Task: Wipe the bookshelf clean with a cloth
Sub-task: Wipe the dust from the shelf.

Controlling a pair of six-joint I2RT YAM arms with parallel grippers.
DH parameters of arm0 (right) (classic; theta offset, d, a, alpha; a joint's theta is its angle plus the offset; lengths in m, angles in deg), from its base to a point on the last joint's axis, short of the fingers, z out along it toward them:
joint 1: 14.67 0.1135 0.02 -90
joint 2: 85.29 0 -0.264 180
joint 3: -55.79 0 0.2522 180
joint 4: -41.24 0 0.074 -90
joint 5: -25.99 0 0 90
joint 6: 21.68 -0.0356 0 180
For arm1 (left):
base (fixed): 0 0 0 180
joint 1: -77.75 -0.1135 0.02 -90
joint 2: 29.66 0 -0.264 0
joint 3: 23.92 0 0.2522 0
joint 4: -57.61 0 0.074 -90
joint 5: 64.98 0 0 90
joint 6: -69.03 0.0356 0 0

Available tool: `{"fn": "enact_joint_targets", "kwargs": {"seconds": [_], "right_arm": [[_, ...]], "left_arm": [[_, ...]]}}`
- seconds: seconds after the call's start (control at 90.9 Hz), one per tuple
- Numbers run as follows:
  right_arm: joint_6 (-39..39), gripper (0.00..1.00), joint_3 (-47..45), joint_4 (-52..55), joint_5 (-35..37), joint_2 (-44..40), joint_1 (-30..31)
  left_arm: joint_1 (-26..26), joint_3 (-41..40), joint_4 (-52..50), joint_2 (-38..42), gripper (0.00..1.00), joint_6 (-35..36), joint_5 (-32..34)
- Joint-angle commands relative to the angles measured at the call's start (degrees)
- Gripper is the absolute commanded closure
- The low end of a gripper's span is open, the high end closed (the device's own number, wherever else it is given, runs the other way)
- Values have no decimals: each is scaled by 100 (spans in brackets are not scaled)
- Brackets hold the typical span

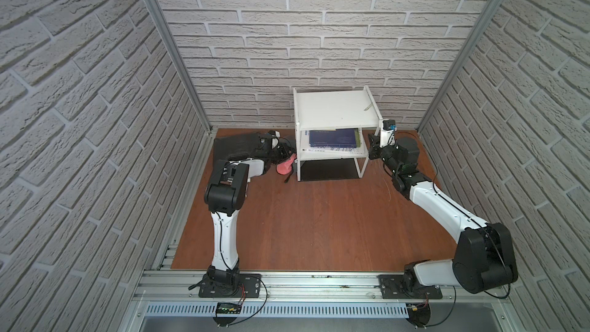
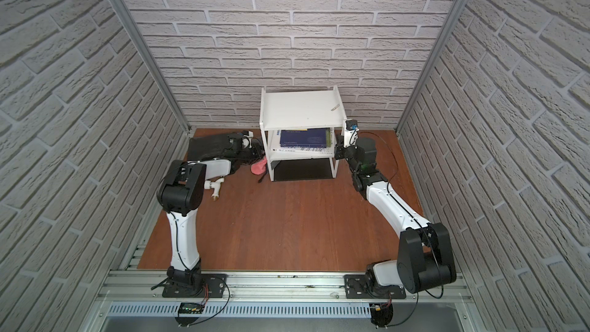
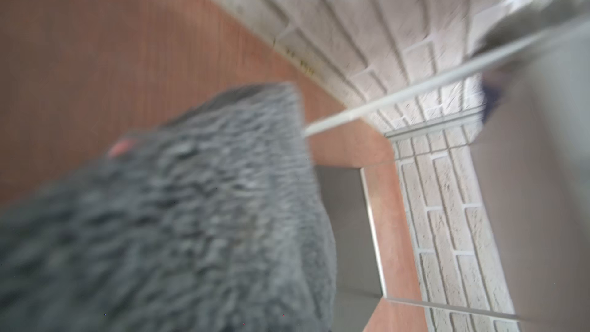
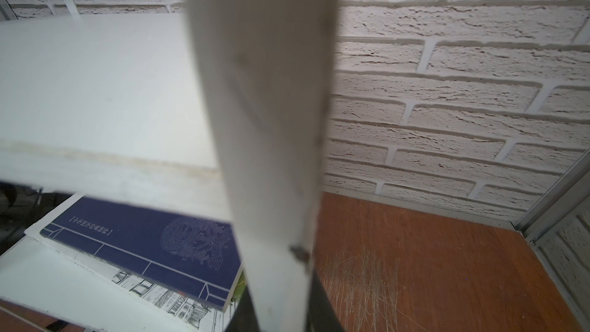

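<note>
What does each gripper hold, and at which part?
The right gripper clamps the bookshelf by its side panel. The left gripper holds a grey cloth; where, cannot be told.

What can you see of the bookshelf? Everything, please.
The bookshelf is a small white rack, upright against the back brick wall on the brown table. It has a flat top board with a few specks and a small strip near one corner, a middle shelf, thin white legs and what looks like painted board. A blue book lies flat on other books on the middle shelf. The right gripper is closed on its side panel. The left gripper holds a grey cloth at the opposite side.
</note>
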Motion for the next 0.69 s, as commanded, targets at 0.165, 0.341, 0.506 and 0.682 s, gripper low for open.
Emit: {"fn": "enact_joint_targets", "kwargs": {"seconds": [0.165, 0.341, 0.506, 0.682], "right_arm": [[-854, 97, 379, 452, -840, 323, 110], [-1028, 97, 428, 457, -914, 430, 113], [-1153, 97, 337, 478, -994, 365, 122], [-1097, 97, 241, 449, -1013, 307, 122]], "left_arm": [[206, -1094, 546, 262, 100, -222, -227], [-143, 943, -202, -951, 100, -153, -617], [170, 1091, 483, -1095, 100, -773, -944], [697, 80, 1701, -902, 100, -1213, -1429]]}}
